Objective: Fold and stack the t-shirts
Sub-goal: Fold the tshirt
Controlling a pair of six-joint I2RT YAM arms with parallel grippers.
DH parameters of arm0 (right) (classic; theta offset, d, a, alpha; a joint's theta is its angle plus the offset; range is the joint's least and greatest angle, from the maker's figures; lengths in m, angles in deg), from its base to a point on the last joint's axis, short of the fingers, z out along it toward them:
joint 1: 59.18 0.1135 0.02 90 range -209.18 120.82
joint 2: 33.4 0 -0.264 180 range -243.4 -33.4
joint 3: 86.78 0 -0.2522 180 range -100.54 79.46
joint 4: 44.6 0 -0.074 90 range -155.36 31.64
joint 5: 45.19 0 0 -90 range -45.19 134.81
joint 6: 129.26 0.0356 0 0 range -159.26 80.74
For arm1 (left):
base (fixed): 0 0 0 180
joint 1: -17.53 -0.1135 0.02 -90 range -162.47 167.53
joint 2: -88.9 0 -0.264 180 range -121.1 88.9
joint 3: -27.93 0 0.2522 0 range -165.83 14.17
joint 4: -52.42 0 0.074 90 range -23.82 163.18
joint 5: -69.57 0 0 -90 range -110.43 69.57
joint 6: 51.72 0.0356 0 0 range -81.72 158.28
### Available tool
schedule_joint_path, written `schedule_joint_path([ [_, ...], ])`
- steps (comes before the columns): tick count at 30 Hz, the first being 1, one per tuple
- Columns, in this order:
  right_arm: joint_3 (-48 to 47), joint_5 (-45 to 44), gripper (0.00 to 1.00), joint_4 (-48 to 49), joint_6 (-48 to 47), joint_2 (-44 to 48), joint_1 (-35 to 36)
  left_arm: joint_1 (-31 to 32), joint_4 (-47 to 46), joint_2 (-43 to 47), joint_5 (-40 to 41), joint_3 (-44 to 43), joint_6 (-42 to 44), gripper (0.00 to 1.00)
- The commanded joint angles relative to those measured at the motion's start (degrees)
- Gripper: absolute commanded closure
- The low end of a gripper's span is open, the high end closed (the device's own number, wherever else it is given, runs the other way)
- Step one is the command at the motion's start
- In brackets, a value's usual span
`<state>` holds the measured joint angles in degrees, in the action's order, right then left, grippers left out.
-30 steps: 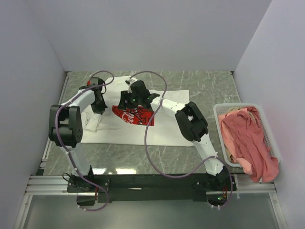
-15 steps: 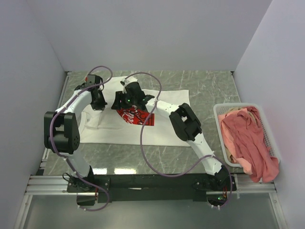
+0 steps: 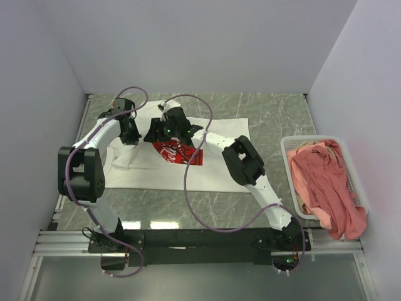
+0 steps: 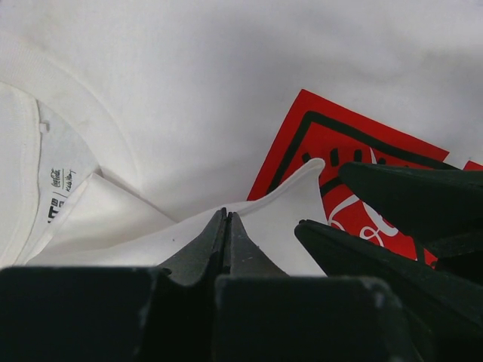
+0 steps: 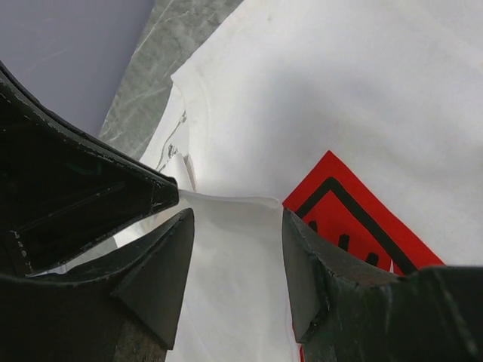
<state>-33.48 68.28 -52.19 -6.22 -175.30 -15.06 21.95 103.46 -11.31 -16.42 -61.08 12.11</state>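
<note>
On table (image 3: 276, 113), left of centre: shirt (image 3: 156, 177), laid flat, with one raised fold at its far left part. Over that fold: left gripper (image 4: 226, 226) and right gripper (image 5: 238, 219), close side by side. At right edge of table, well apart from shirt: basket (image 3: 287, 150), holding heap of shirts (image 3: 326, 182) that overhangs near rim.

White t-shirt (image 3: 156, 175) with a red, black-lined chest print (image 3: 178, 152) on the grey-green marbled worktop (image 3: 282, 116); salmon-pink and cream shirts (image 3: 326, 182) in a white slatted basket (image 3: 287, 164)
</note>
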Motion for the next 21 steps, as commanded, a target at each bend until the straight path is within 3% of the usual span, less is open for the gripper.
schedule_joint_path([
  [1,0.27,0.35,0.43,3.58,0.27,-1.18,0.44,-0.03,-1.15,1.85,-1.46,-1.57,0.25,0.99],
  [21,7.74,4.48,0.46,13.94,7.47,0.75,0.27,-0.73,-0.8,4.58,-1.81,-0.52,0.6,0.99],
])
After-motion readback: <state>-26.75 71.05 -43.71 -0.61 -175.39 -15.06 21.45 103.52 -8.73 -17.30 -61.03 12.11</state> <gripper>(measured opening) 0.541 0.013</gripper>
